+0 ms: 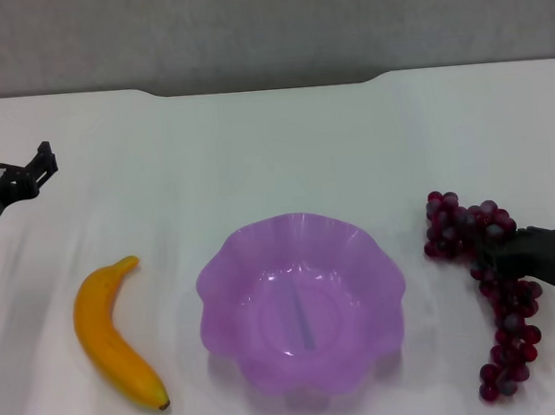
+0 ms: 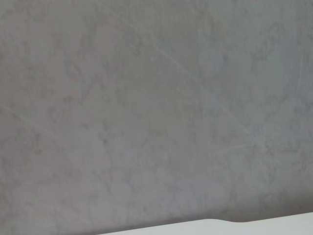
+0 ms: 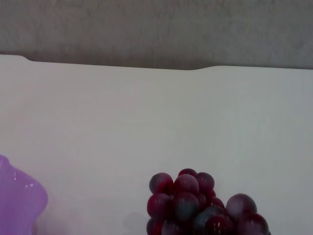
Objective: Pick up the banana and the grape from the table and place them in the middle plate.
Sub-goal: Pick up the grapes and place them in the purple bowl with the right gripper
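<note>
The yellow-orange banana (image 1: pixel 110 338) lies on the white table (image 1: pixel 254 152), left of the middle plate (image 1: pixel 263 266), a translucent purple scalloped dish that holds nothing. The dark red grape (image 1: pixel 461 222) bunch lies right of the plate, running toward the near edge. My right gripper (image 1: pixel 504 253) reaches in from the right edge and sits over the middle of the bunch. The right wrist view shows the far end of the grape (image 3: pixel 195 205) close up and a piece of the plate (image 3: pixel 19 200). My left gripper (image 1: pixel 12 156) is open at the far left, well beyond the banana.
The table's dark notched far edge (image 1: pixel 263 85) runs across the back, with a grey wall (image 2: pixel 156 107) behind it. Bare white tabletop stretches between the plate and that edge.
</note>
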`<action>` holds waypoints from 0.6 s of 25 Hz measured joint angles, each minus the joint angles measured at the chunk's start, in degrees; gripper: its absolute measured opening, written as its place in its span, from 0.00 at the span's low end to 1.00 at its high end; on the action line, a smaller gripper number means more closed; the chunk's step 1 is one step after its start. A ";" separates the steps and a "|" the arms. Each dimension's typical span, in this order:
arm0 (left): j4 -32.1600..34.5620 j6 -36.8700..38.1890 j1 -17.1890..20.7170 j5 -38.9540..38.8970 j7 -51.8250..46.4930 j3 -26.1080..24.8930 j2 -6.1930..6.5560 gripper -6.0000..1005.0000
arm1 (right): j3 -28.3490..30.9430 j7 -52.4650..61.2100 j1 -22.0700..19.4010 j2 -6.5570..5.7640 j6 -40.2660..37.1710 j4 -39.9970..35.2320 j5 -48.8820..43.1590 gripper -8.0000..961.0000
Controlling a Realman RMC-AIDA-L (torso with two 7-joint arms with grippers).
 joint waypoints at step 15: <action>0.20 0.00 -0.11 0.00 0.00 -0.05 0.00 0.87 | 0.08 -0.24 -0.51 -0.07 -3.67 -3.08 0.03 0.36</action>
